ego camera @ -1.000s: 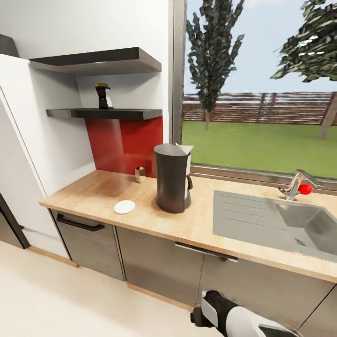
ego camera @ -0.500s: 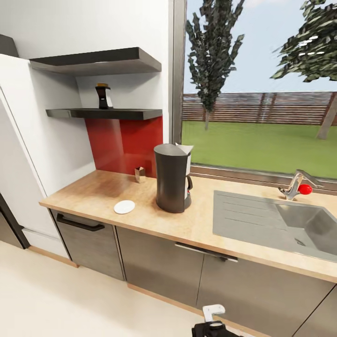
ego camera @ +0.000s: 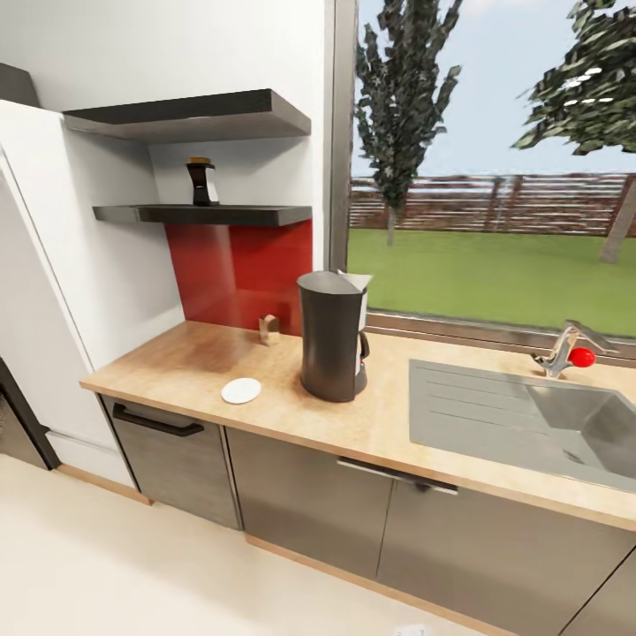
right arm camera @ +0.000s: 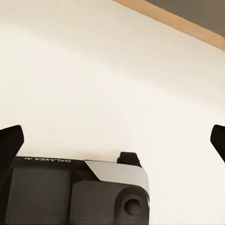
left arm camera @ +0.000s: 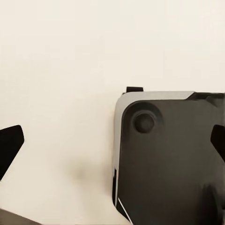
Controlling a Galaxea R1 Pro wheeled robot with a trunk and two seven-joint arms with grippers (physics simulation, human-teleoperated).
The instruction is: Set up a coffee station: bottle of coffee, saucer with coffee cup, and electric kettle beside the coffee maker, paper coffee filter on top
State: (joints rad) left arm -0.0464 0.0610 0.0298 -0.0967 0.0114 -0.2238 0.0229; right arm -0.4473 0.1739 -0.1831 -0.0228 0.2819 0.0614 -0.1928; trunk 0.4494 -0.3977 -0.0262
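Tall dark-grey coffee maker [ego camera: 334, 336] is being seen upright on the light wooden countertop [ego camera: 177, 367], near its front-to-back middle, with a white paper filter [ego camera: 355, 281] sticking out at its top. A small round white saucer [ego camera: 241, 390] is lying flat on the countertop just beside the coffee maker, on the side away from the grey sink [ego camera: 521, 420], not touching it. A small brownish item [ego camera: 268, 329] is standing behind the saucer against the red backsplash [ego camera: 238, 269]; too small to be identified. A dark bottle of coffee with a tan cap [ego camera: 201, 183] is standing upright on the lower black wall shelf [ego camera: 203, 214], above and well apart from the coffee maker. A chrome tap with a red knob [ego camera: 570, 352] is sitting behind the sink, on the far side from the coffee maker.

Left gripper [left arm camera: 112, 147]: dark fingertips [left arm camera: 9, 145] are being shown at opposite edges of the left wrist view, spread wide, nothing between them; pale floor [left arm camera: 61, 70] and the robot's dark base [left arm camera: 173, 159] are lying below. Right gripper [right arm camera: 112, 140]: fingertips [right arm camera: 10, 138] are likewise spread wide and empty over the pale floor, with the base [right arm camera: 70, 192] and a wooden plinth strip [right arm camera: 178, 23] in frame. Both grippers are being held low, well apart from every item on the countertop.
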